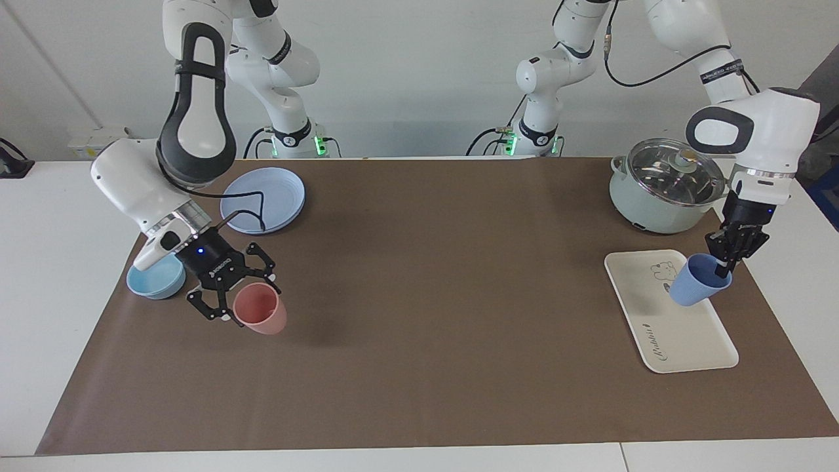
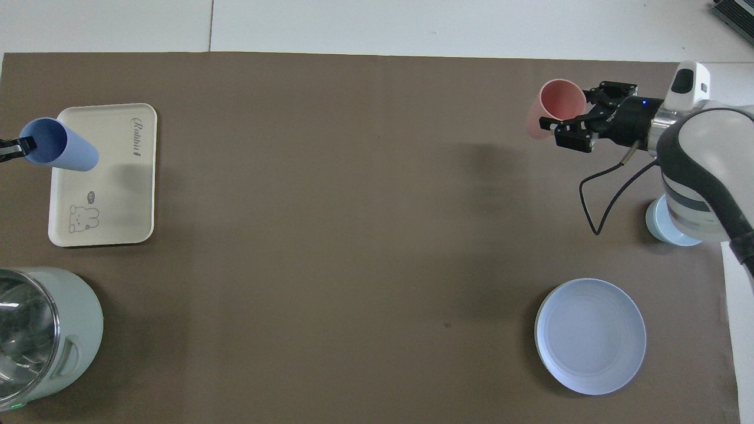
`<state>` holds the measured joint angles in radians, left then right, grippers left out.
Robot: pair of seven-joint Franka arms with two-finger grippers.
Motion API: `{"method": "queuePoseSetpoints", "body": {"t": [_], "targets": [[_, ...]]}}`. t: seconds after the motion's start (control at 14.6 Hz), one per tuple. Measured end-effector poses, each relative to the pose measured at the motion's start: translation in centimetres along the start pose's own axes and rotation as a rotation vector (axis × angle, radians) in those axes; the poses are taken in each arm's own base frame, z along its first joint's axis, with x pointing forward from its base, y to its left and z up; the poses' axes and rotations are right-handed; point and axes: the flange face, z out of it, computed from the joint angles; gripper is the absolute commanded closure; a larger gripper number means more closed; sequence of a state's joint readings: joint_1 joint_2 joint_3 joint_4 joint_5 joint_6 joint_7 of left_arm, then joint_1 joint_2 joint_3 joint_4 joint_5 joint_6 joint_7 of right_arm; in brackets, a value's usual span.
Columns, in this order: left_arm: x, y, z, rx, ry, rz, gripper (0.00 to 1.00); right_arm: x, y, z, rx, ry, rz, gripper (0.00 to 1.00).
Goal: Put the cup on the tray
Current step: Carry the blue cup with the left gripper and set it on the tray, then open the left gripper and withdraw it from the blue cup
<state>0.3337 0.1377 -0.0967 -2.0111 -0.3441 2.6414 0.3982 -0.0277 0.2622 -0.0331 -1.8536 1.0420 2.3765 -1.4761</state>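
Brown mat [image 1: 419,367], white table [image 1: 65,295], pale wall [image 1: 426,65]

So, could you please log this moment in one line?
left end effector: holds blue cup over tray | right end effector: holds pink cup

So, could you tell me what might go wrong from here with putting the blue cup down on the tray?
1. The left pincer grips the blue cup by its rim only, and the cup hangs tilted over the tray; released like this, it may tip over.
2. The cup is over the tray's edge at the left arm's end, so it could land on the rim and slide off.
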Motion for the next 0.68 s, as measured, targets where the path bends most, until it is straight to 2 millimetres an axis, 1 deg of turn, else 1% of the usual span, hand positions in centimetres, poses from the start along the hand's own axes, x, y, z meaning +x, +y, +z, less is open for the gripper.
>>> {"method": "queuePoseSetpoints", "body": {"t": [0.14,0.27,0.34,0.41,0.48,0.55,0.62,0.68], "targets": [[-0.8,-0.1,2.4,0.018,0.021,-0.003,1.00,-3.4,1.6,-0.8,-0.003,0.035,-0.026,1.00],[-1.7,-0.2,5.3,0.030,0.037,-0.015,1.00,-6.8,3.0,-1.0,0.007,0.066,-0.049,1.00],[-2.1,-0.3,6.5,0.027,0.039,-0.038,0.80,-8.1,3.6,-0.7,0.012,0.074,-0.047,1.00],[-2.4,-0.4,7.2,0.021,0.041,-0.063,0.72,-9.0,3.9,0.0,0.013,0.091,-0.040,1.00],[-2.3,-0.4,7.3,0.016,0.046,-0.078,0.57,-10.0,4.1,0.9,0.014,0.110,-0.041,1.00],[-1.9,-0.4,7.1,0.014,0.053,-0.082,0.21,-10.9,4.3,1.8,0.015,0.120,-0.054,1.00],[-1.3,-0.4,6.7,0.009,0.059,-0.083,0.00,-11.8,4.5,2.6,0.019,0.121,-0.064,1.00],[-0.6,-0.2,6.3,-0.005,0.055,-0.083,0.00,-12.4,4.7,3.1,0.022,0.117,-0.069,1.00]]}}
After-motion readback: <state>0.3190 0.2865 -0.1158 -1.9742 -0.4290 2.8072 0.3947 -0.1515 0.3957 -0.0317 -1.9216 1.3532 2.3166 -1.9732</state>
